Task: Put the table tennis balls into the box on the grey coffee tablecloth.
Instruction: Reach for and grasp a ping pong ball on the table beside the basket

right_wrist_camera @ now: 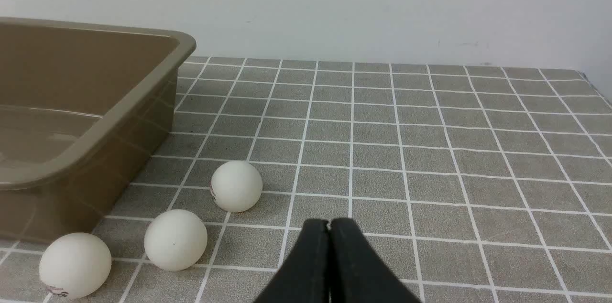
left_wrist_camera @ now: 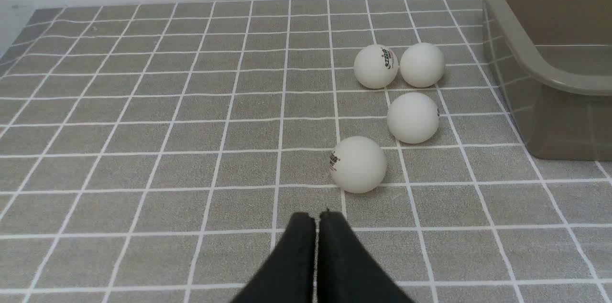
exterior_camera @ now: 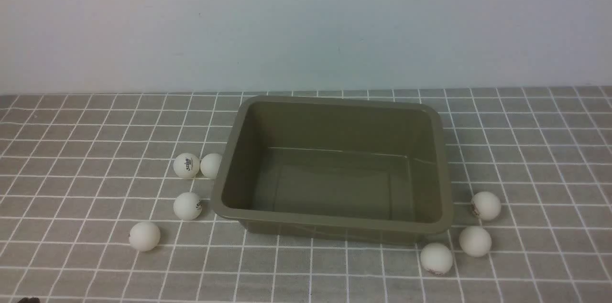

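Olive-brown box [exterior_camera: 330, 221] is standing on the grey coffee tablecloth [exterior_camera: 71, 150] covering the worktop, with all seven table tennis balls [exterior_camera: 186, 165] lying outside it.

We are seeing four balls lying left of the box: a pair side by side just beside its left wall, a third [exterior_camera: 187, 206] nearer us, and a fourth [exterior_camera: 144, 236] nearer still and further left. Three more are sitting off its near right corner. Our left fingers [left_wrist_camera: 299, 250] are clenched together on nothing, pointing at the nearest left-hand ball. Our right fingers [right_wrist_camera: 313, 255] are likewise clenched on nothing, near the right-hand three.
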### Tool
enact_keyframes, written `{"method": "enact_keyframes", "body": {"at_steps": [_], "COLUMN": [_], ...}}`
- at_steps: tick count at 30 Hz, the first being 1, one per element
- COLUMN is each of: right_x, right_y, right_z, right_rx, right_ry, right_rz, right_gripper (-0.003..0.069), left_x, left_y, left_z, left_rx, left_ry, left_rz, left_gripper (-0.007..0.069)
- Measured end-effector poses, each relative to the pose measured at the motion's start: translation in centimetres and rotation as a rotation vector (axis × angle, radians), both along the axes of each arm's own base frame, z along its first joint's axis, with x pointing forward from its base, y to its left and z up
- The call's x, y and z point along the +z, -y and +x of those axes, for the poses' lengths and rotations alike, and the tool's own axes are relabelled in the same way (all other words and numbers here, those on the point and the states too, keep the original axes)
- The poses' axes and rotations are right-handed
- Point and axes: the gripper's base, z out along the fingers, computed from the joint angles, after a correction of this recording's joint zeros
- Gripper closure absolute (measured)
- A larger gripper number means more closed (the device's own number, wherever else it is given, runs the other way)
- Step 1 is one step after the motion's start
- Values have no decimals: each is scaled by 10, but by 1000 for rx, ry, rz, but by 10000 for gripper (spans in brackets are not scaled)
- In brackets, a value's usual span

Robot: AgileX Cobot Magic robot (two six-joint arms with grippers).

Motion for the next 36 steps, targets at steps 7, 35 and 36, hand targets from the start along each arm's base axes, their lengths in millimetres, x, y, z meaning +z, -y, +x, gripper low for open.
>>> {"method": "enact_keyframes", "body": {"at_steps": [7,35,36], "right_x": [0,0,0], "right_y": [0,0,0], "right_z": [0,0,0], "right_rx": [0,0,0], "right_ry": [0,0,0], "right_rz": [0,0,0], "right_gripper": [673,673,673], "left_x": [0,7,12], "left_y": [0,2,3], "left_z": [0,2,3], "left_rx": [0,7,13], "left_ry": [0,78,124], "left_rz": [0,-121,-215], "left_gripper": [629,629,629]}}
